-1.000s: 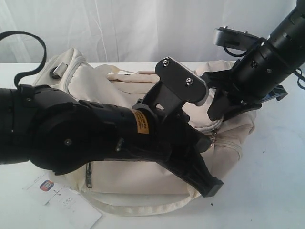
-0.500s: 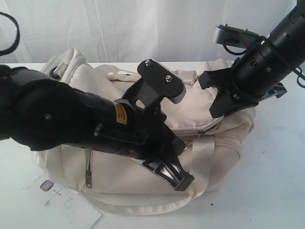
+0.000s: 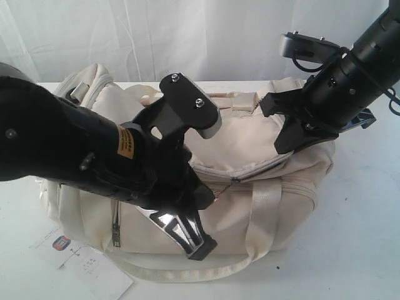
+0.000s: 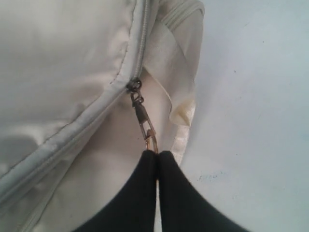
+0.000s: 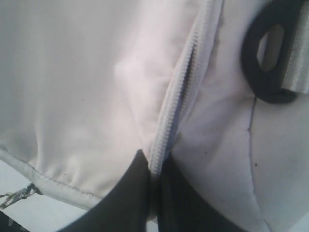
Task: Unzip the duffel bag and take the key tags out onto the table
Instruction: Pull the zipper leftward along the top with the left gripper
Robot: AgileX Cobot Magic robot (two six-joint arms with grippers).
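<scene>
White table (image 3: 369, 250) wide around duffel bag (image 3: 250, 144) | left hand (image 4: 157, 153) pinching zipper pull (image 4: 144, 126) | right hand (image 5: 154, 159) pinching zipper tape (image 5: 181, 96)

A white paper hang-tag (image 3: 84, 265) lies before a white curtain (image 3: 187, 37).

The bulky matte-black left arm (image 3: 56, 156) carries an orange-yellow warning sticker (image 3: 127, 142) and a flat black bracket (image 3: 187, 103) fastened with two silver screws (image 3: 175, 77). The smooth black right arm (image 3: 356, 75) bears a grey camera mount (image 3: 306, 45) with a looped black cable (image 3: 304, 64). The left gripper (image 4: 155, 152) ends in smooth, tapered black fingers (image 4: 137, 193).
</scene>
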